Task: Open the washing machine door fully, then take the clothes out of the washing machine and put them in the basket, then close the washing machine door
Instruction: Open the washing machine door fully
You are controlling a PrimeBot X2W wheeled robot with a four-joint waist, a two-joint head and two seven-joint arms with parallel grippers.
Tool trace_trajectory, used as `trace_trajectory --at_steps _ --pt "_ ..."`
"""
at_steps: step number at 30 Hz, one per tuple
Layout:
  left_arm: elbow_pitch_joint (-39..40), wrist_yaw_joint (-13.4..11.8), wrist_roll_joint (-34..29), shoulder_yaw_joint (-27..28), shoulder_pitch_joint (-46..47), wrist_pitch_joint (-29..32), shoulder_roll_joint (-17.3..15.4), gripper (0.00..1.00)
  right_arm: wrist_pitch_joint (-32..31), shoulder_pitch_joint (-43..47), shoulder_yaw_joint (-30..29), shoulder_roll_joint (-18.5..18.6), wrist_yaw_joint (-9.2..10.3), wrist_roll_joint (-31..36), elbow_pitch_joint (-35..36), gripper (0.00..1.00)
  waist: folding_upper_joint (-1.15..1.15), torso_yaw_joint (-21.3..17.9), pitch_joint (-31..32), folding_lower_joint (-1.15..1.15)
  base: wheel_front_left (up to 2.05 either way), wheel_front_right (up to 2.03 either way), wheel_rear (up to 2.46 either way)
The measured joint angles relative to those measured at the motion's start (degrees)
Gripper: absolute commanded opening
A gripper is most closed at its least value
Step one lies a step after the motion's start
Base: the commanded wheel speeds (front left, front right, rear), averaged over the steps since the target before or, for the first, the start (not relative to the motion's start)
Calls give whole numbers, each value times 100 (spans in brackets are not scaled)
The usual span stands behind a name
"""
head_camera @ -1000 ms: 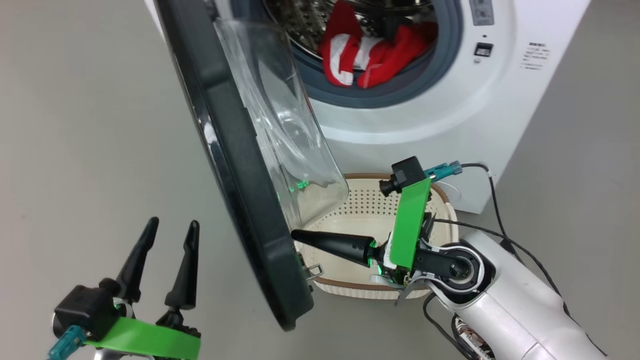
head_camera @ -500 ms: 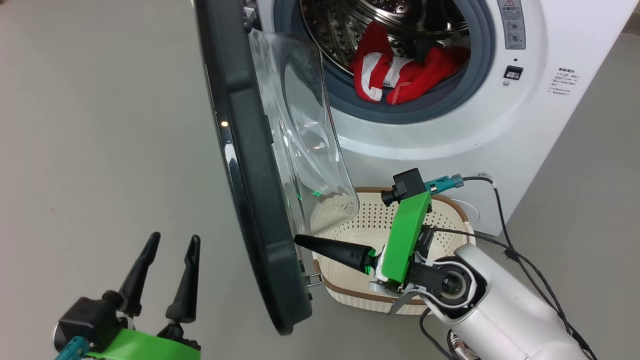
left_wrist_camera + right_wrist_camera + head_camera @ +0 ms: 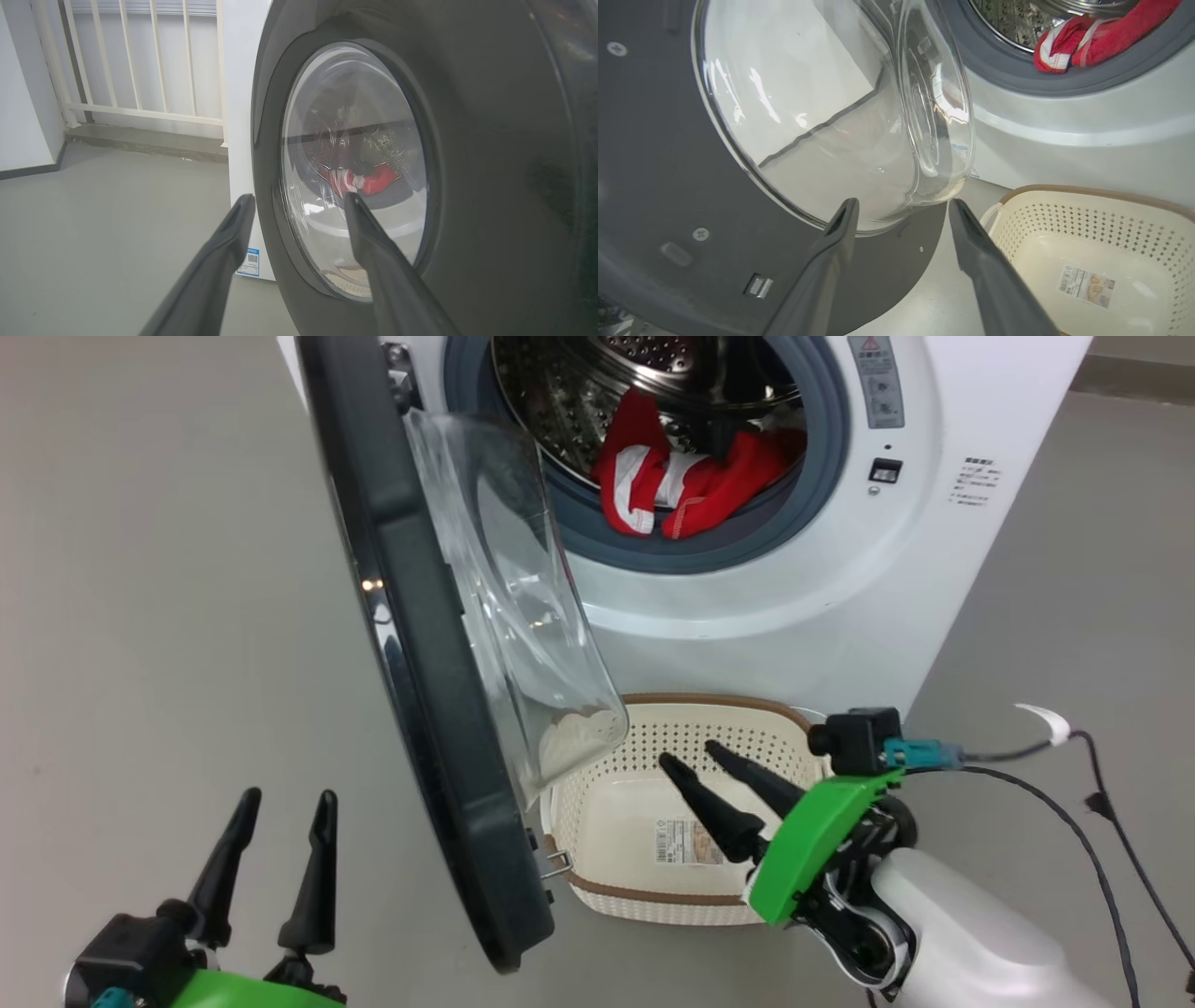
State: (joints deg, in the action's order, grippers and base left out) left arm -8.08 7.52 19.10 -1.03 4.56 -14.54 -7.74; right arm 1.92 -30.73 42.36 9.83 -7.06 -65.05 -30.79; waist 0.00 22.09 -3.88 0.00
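Note:
The washing machine stands with its door swung out edge-on, the clear glass bowl bulging to the right. The red clothes with white stripes lie at the drum's mouth. Below it on the floor is the cream basket, holding only its label sticker. My right gripper is open over the basket, apart from the door. My left gripper is open at the lower left, outside the door. In the right wrist view, the right gripper faces the door's inner side, the basket and the clothes.
A metal latch hook sticks out of the door's lower rim near the basket. Black cables trail on the grey floor right of my right arm. In the left wrist view, a white railing stands behind the machine.
My right gripper, shut with its tip at the door's lower inner rim, has opened, pulled back from the door and now points forward over the basket. The head camera has also shifted.

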Motion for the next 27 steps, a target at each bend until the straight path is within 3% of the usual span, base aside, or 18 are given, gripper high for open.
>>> trace_trajectory --at_steps 6,10,14,17,22,27 --pt "67 0 -42 130 -18 0 1 100 1100 7 -199 -12 -1 1260 -769 100 0 -160 43 0 0 0 0" --pt "102 0 -43 208 -26 0 12 100 1227 21 -1007 -149 -5 2305 -1081 100 0 -237 39 0 0 0 0" --pt "153 0 -52 277 -115 0 23 100 1248 286 -2421 -313 -5 3804 -490 100 0 -294 28 0 0 0 0" --pt "169 0 -58 310 -115 0 35 100 1257 856 -3089 -521 -5 4673 -34 100 0 -324 17 0 0 0 0" --pt "175 0 -58 332 -115 0 40 100 1256 1413 -3570 -651 -7 5488 654 100 0 -368 -4 0 0 0 0" --pt "177 0 -82 352 -114 0 42 100 1272 1641 -3633 -659 -7 5588 1351 100 0 -390 -9 0 0 0 0"
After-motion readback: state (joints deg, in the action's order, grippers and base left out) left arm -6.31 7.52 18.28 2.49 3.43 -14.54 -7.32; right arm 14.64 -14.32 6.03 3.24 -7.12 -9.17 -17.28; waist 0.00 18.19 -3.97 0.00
